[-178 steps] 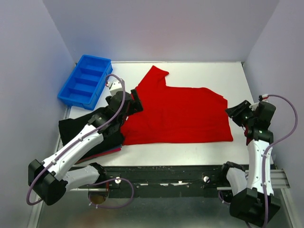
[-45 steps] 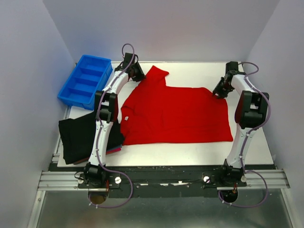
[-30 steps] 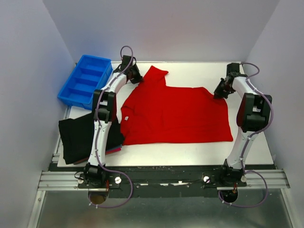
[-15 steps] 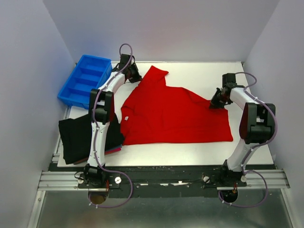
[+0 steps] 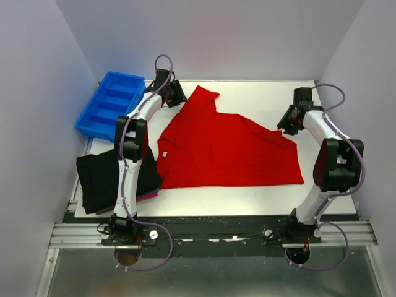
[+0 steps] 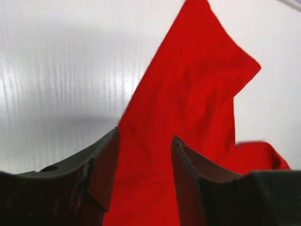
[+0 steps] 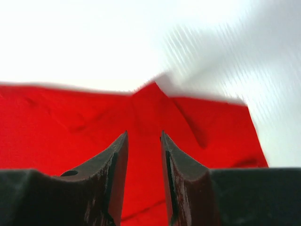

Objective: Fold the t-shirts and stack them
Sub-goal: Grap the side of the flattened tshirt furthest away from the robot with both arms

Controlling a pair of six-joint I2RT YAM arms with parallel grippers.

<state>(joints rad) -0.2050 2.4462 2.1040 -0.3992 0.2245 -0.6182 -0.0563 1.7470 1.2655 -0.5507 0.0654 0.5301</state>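
The bright red t-shirt (image 5: 229,148) lies spread on the white table, one sleeve pointing to the back wall. My left gripper (image 5: 178,99) is at the base of that sleeve. In the left wrist view (image 6: 145,136) its jaws stand apart and straddle flat red cloth (image 6: 188,80). My right gripper (image 5: 284,125) is at the shirt's far right corner. In the right wrist view (image 7: 144,133) its jaws are partly open above the red cloth (image 7: 61,117). A folded black t-shirt (image 5: 105,176) lies at the near left on a dark-red one (image 5: 146,196).
A blue plastic compartment bin (image 5: 111,105) stands at the far left, close to the left arm. The enclosure walls rise on both sides and at the back. The table's near edge runs along a metal rail (image 5: 210,232).
My right gripper went in over the shirt's far right corner, then drew back outward; that corner is now pulled into a diagonal ridge. My left gripper has moved to the sleeve.
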